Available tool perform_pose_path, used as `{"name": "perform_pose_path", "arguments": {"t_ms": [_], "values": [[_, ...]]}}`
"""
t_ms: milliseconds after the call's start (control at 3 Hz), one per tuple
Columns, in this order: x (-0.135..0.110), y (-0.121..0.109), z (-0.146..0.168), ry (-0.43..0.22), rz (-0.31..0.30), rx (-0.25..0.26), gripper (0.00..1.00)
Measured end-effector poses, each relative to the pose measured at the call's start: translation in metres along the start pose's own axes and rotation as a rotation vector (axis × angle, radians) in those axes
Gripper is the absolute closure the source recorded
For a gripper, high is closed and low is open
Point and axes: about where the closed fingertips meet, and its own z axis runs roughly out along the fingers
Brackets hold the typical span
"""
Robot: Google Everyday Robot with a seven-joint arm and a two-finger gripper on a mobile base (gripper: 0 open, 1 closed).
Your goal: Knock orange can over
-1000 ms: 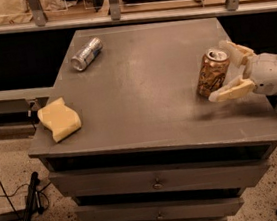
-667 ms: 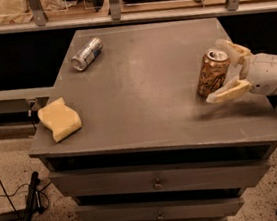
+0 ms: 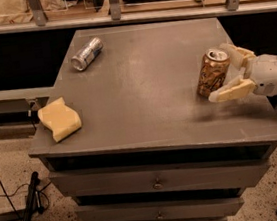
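The orange can (image 3: 213,72), dented and gold-orange with a silver top, stands near the right edge of the grey cabinet top (image 3: 152,95) and leans a little. My gripper (image 3: 232,73) comes in from the right at can height. Its two pale fingers are spread apart, the far one (image 3: 237,55) behind the can's top and the near one (image 3: 232,91) by its lower right side. The can sits just left of the gap, at the fingertips. The gripper is open and holds nothing.
A silver-grey can (image 3: 86,54) lies on its side at the cabinet's back left. A yellow sponge (image 3: 59,118) lies at the front left corner. Drawers are below the top, a shelf rail runs behind, and cables and a stand lie on the floor at left.
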Motion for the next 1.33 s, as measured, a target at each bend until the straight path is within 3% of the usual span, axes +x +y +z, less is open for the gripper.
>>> {"name": "perform_pose_path", "arguments": {"t_ms": [333,667,1333], "values": [[0.0052,0.0017,-0.0042,-0.003,0.072,0.010,0.00],[0.0063,0.0024,-0.0046,-0.007,0.091,0.010,0.00],[0.0046,0.0043,0.0013,-0.010,0.090,0.000,0.51]]}}
